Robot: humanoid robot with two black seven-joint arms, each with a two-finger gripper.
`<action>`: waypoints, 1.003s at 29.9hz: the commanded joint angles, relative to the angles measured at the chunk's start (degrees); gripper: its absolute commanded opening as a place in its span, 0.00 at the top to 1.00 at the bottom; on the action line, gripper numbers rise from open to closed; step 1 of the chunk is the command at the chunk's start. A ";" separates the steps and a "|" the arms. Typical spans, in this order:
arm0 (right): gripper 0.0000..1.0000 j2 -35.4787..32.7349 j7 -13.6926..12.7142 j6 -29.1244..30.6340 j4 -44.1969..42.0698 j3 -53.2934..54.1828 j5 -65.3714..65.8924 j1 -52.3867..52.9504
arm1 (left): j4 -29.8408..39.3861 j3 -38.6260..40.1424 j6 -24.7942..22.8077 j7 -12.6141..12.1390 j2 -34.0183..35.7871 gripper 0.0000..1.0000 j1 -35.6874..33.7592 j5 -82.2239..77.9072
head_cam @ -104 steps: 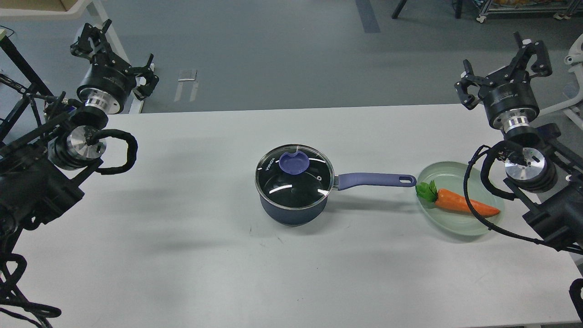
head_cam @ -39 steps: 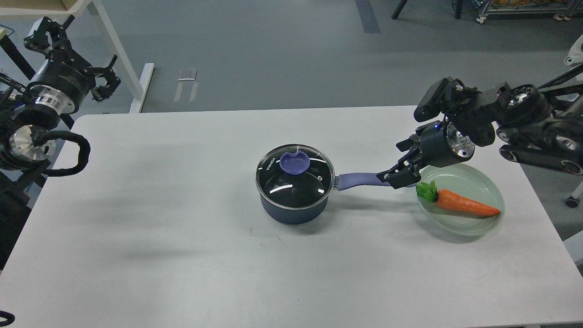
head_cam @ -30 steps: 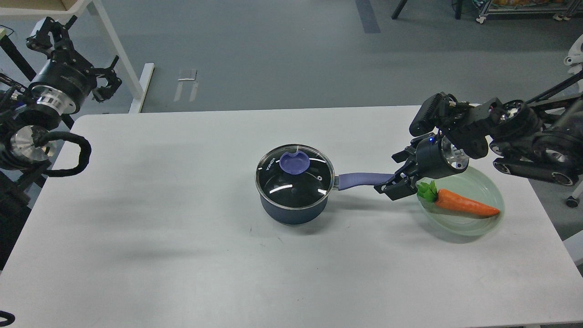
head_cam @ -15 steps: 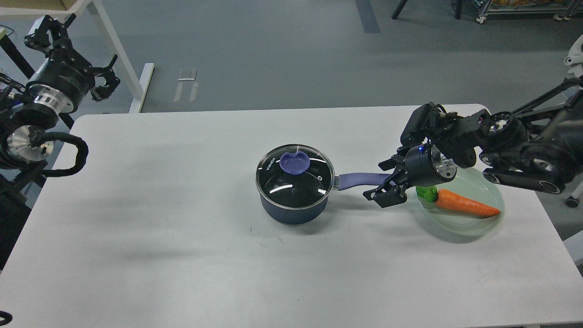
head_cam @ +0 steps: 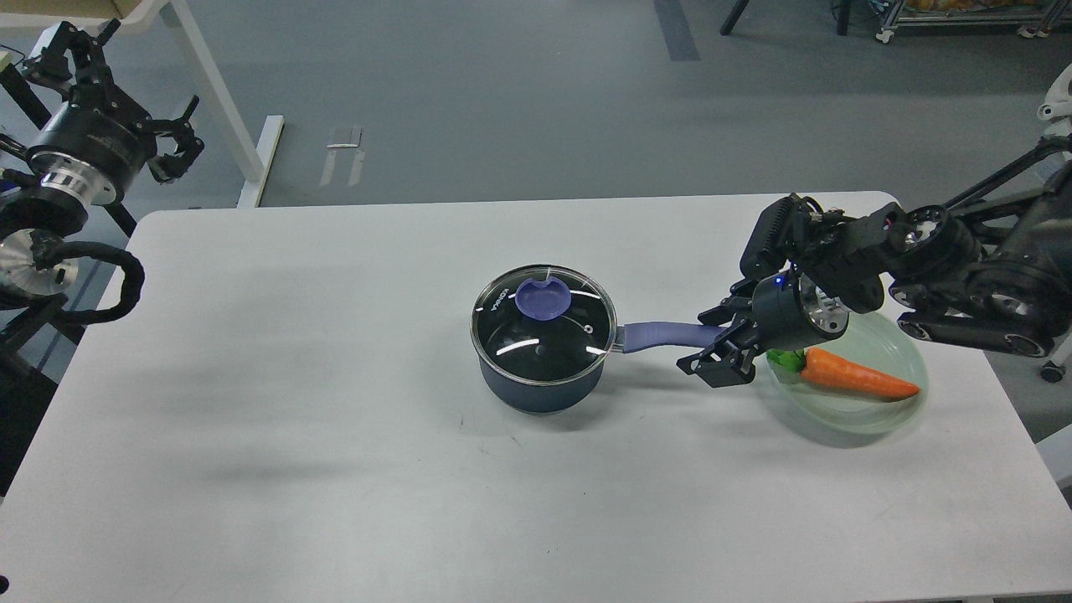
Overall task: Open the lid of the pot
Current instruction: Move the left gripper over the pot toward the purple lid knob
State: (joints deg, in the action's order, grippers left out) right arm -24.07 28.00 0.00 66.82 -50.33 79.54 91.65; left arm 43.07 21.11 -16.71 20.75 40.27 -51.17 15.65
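Our right gripper (head_cam: 710, 352) is closing its fingers around the pot handle (head_cam: 666, 336). We are aiming to squeeze it tight, so the pot (head_cam: 540, 368) is not sliding. Its lid (head_cam: 543, 318) is sitting on top, mid-table.

Near the centre of the frame, a small dark-blue saucepan (head_cam: 540, 381) standing upright on the white table (head_cam: 335, 419), closed by a round glass lid (head_cam: 543, 326) with a metal rim. Seated flat on the pan, the lid, topped by a purple knob (head_cam: 538, 299) set toward its upper left. Pointing right, a purple handle (head_cam: 666, 336), far end hidden behind dark machinery.
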 commanded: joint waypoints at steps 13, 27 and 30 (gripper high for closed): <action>0.63 0.25 0.00 0.00 0.24 0.05 0.00 0.11 | 0.00 -0.10 0.01 -0.10 -0.10 0.00 -0.16 -3.96; 0.69 0.25 0.00 0.00 0.24 0.05 0.00 0.28 | 5.35 -0.01 0.62 0.08 -0.28 0.00 -5.78 -31.98; 0.70 -0.01 0.00 0.00 0.77 0.05 0.00 0.28 | 8.34 -0.10 0.89 0.08 0.07 0.01 -7.80 -38.22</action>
State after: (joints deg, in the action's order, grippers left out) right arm -23.80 27.99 0.00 67.13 -50.29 79.63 91.90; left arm 48.70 21.11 -16.11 20.86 39.97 -57.16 -16.73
